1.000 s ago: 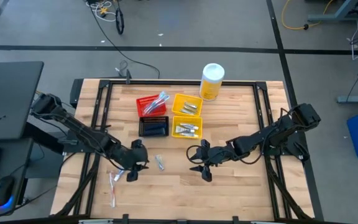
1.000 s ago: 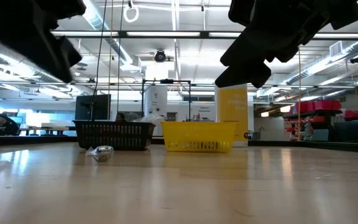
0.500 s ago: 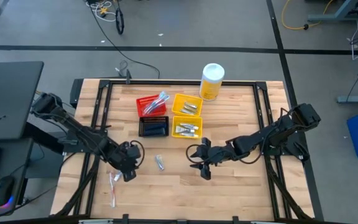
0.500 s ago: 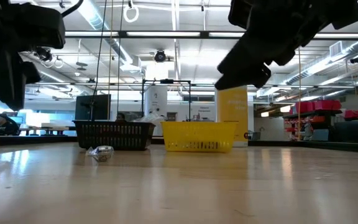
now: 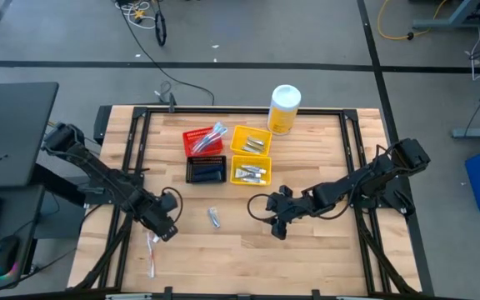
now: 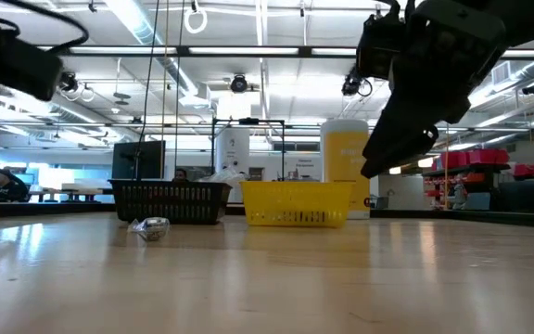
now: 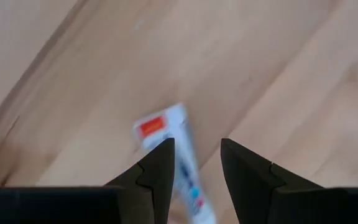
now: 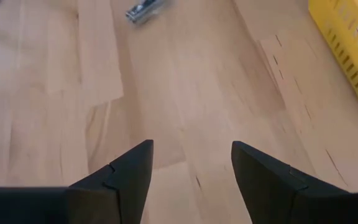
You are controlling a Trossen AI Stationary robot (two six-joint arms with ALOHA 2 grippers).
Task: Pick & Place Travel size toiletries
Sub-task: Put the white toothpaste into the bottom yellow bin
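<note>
Left wrist view: a white toothbrush with red and blue marks lies on the counter, below the released left end effector.

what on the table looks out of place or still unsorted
Two things lie loose on the bare wood outside the bins: a small silver tube mid-table, and white packaged toothbrushes near the front left, under the open left gripper. Nothing looks spilled or damaged.

Wooden table, carrying red bin, two yellow bins, black bin, yellow bottle, a loose tube, toothbrushes near the left edge.
</note>
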